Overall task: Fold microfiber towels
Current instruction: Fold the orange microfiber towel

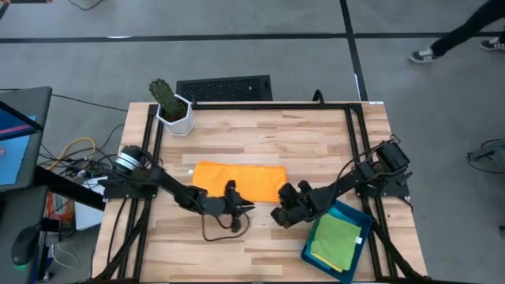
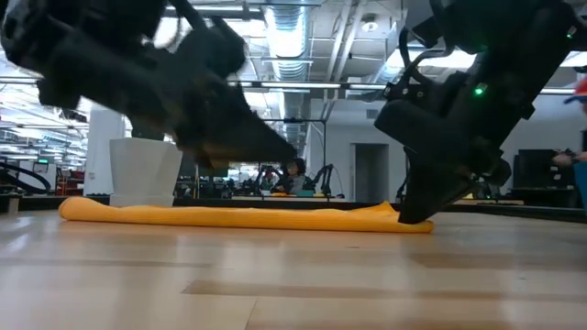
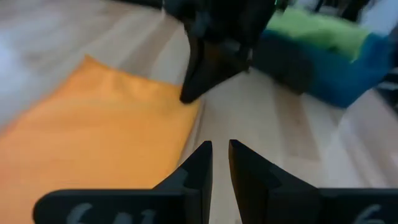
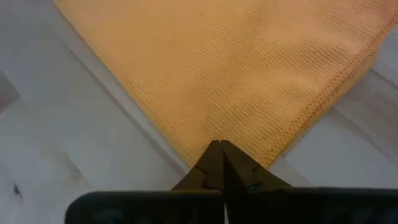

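I clamp right end effector (image 4: 219, 149) on folded orange microfiber towel's (image 1: 237, 181) four-o'clock corner for folding | left end effector (image 3: 220, 149) nearly together, empty.

Closed end effector (image 4: 219, 163) on orange towel (image 4: 230, 74)

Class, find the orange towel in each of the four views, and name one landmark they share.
High view: orange towel at table centre.
Low view: flat strip across the middle.
Left wrist view: left side.
Right wrist view: fills the upper part.
Shared landmark: right hand shut on its corner.
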`<state>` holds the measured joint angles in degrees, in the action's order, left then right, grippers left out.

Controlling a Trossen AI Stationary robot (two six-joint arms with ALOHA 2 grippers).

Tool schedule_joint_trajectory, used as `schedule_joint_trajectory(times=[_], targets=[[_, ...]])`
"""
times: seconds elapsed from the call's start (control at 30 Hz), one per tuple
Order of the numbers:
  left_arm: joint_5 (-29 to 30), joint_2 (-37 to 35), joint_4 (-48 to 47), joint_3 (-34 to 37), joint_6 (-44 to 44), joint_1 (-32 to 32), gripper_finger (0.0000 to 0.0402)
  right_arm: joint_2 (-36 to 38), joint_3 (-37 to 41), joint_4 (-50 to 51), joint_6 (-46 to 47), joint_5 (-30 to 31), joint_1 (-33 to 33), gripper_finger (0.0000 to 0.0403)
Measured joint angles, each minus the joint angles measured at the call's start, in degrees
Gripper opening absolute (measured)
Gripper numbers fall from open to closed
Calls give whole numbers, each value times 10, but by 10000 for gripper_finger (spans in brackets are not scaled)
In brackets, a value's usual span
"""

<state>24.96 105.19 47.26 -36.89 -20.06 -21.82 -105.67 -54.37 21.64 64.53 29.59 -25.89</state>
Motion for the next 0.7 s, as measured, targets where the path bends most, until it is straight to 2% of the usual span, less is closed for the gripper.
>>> schedule_joint_trajectory(times=[0.13, 0.3, 0.5, 0.6, 0.7], targets=[[30, 78, -41, -65, -21, 0, 45, -2, 0, 1, 5, -2, 0, 20], [95, 133, -152, -133, -77, 0, 32, 0, -10, 16, 1, 0, -12, 14], [109, 144, -220, -173, -83, -3, 3, 2, -46, 76, 0, 35, -31, 19], [101, 138, -227, -175, -75, -7, 4, 2, -47, 76, 0, 72, -32, 22], [92, 114, -237, -173, -60, -15, 2, -5, -35, 47, 0, 80, -24, 16]])
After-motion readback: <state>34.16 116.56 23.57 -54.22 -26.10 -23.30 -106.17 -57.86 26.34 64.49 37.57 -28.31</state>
